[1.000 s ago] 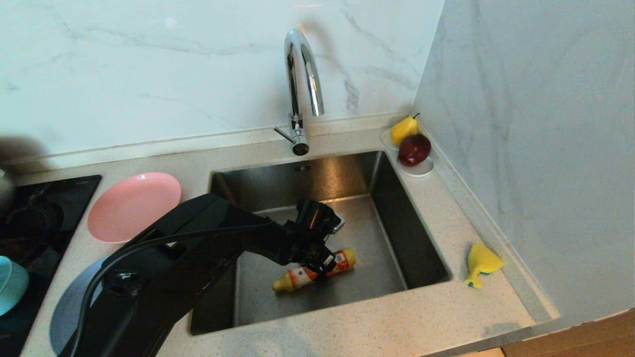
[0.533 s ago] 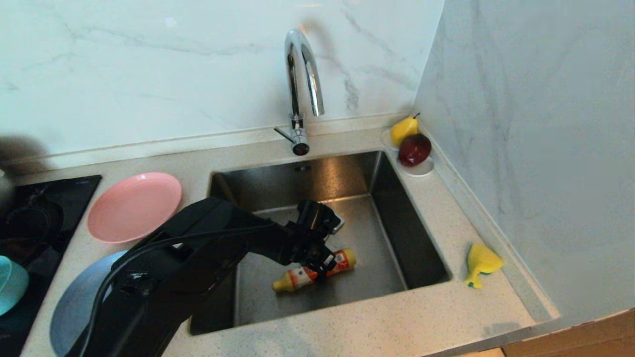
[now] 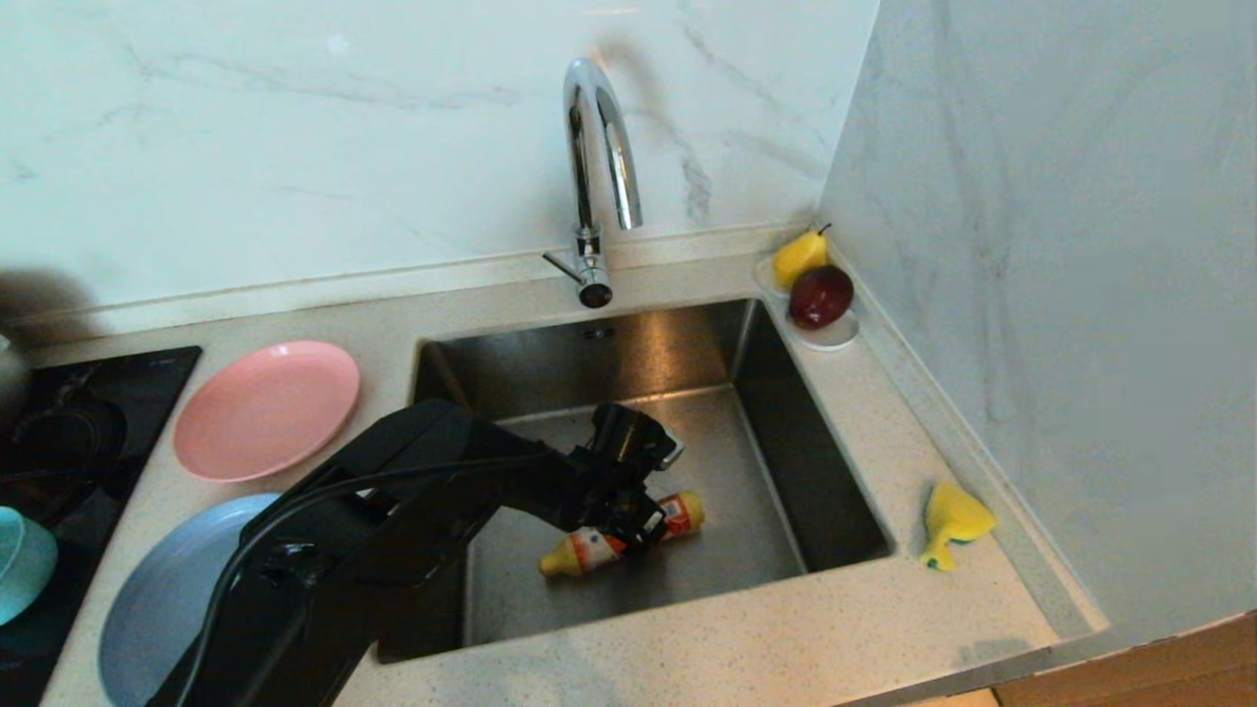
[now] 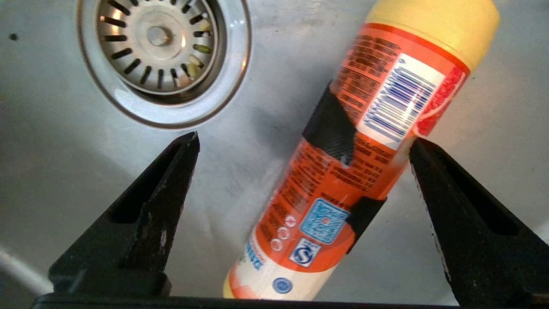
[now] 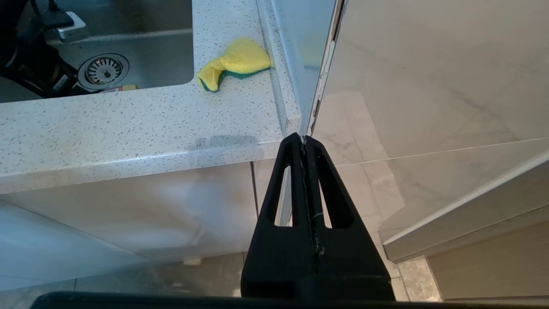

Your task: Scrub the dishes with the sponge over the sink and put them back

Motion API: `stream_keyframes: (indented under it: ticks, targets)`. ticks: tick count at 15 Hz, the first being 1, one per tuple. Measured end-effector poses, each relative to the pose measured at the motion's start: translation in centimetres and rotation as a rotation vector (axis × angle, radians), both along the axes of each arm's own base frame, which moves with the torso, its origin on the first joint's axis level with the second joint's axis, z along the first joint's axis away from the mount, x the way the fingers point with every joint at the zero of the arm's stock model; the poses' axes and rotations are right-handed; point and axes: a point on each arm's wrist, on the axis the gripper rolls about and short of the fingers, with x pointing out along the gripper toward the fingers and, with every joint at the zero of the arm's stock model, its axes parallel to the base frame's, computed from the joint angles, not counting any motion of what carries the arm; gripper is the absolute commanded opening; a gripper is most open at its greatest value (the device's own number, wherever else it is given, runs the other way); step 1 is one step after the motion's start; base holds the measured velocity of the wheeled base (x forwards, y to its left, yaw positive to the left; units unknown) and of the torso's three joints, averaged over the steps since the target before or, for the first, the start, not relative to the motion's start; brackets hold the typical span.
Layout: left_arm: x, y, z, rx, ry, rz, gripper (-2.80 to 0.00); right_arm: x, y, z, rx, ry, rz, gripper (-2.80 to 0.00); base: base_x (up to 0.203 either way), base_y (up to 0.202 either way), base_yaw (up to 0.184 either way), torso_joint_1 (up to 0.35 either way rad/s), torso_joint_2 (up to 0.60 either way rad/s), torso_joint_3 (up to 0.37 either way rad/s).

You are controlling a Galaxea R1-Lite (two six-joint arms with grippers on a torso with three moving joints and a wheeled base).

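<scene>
Sink (image 3: pixel 776 412) is holding an orange bottle (image 4: pixel 343 180) (lying flat); my left claw (image 4: pixel 304 141) is hanging wide over it, marble walls around.

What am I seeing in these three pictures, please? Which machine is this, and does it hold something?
It is a robot with two arms, each ending in a claw. One camera sits on its head; one sits behind each claw. The left claw is open, low inside the sink, around an orange bottle lying there; it grips nothing yet. The right claw is shut and empty, parked out past the counter's front edge. On the counter: a pink plate, a blue plate, a sponge.
</scene>
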Motion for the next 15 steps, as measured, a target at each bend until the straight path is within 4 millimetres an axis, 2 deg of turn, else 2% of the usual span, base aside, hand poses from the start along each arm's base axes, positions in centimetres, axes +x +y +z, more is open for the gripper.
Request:
stream_keyframes:
  ticks: [15]
  targets:
    - [0.3, -0.2, -1.4, 0.002, 0.015, 0.006, 0.0, 0.0, 0.0, 0.0, 0.0, 0.0, 0.0, -2.8, 0.0, 0.0, 0.0, 0.0, 0.0, 0.0]
